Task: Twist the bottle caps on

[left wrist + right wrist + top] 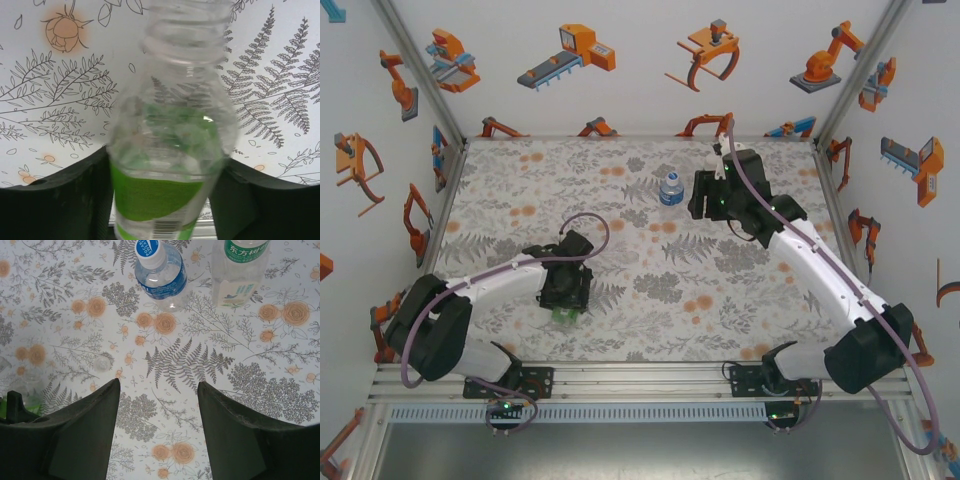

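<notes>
near the front-left of the tabletop, your left gripper is pinching the green-labelled bottle: in the left wrist view both dark fingers lie flush against its sides just above the green band. its threaded neck is bare, with no cap on it, and it points away from the camera over the fern print. you cannot tell from these views whether that bottle stands or lies. toward the back right, your right gripper hangs over the tabletop with its fingers spread and nothing between them. just ahead of it stands the blue-labelled bottle, with its white cap in place. beside that is the slim bottle with the green-and-white label, its top cut off by the frame edge. a small pale loose cap lies on the print to the left of the right gripper, apart from all three bottles.
</notes>
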You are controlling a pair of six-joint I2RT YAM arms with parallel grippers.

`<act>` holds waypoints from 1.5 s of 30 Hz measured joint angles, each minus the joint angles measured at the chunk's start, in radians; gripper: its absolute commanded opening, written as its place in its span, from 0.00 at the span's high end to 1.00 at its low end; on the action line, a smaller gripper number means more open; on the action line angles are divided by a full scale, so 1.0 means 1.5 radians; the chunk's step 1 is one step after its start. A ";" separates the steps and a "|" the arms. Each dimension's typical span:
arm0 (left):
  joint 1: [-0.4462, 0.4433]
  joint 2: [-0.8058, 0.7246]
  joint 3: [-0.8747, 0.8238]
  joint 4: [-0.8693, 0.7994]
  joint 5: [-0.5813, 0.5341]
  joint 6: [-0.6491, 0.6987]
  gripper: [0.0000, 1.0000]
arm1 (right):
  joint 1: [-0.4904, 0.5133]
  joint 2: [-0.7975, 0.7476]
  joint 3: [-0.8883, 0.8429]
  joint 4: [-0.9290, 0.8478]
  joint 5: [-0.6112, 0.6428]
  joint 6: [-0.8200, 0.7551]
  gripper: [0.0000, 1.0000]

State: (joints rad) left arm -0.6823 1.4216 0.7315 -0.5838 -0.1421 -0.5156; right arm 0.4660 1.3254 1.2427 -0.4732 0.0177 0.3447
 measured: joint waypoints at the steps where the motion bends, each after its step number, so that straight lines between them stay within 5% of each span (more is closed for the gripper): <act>1: 0.000 0.000 0.000 0.001 -0.001 -0.001 0.50 | 0.000 0.000 0.000 0.000 0.000 0.000 0.44; 17: 0.009 -0.136 0.104 -0.021 -0.017 0.085 0.82 | 0.023 0.001 -0.022 0.011 -0.017 0.038 0.54; 20: 0.033 -0.166 0.145 -0.021 -0.004 0.121 1.00 | 0.057 0.013 -0.027 0.015 -0.017 0.049 0.54; 30: 0.120 -0.196 0.232 -0.022 0.143 0.211 1.00 | 0.170 0.142 -0.027 0.033 0.002 0.058 0.53; 39: 0.207 -0.343 0.195 0.078 0.344 0.247 1.00 | 0.232 0.290 0.027 0.047 0.032 0.057 0.51; 45: 0.228 -0.387 0.168 0.097 0.348 0.307 1.00 | 0.245 0.368 0.085 0.050 0.050 0.066 0.49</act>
State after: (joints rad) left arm -0.3397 0.8417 0.9829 -0.4389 0.3805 -0.0547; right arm 0.8341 1.8771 1.3705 -0.3977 0.0933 0.4431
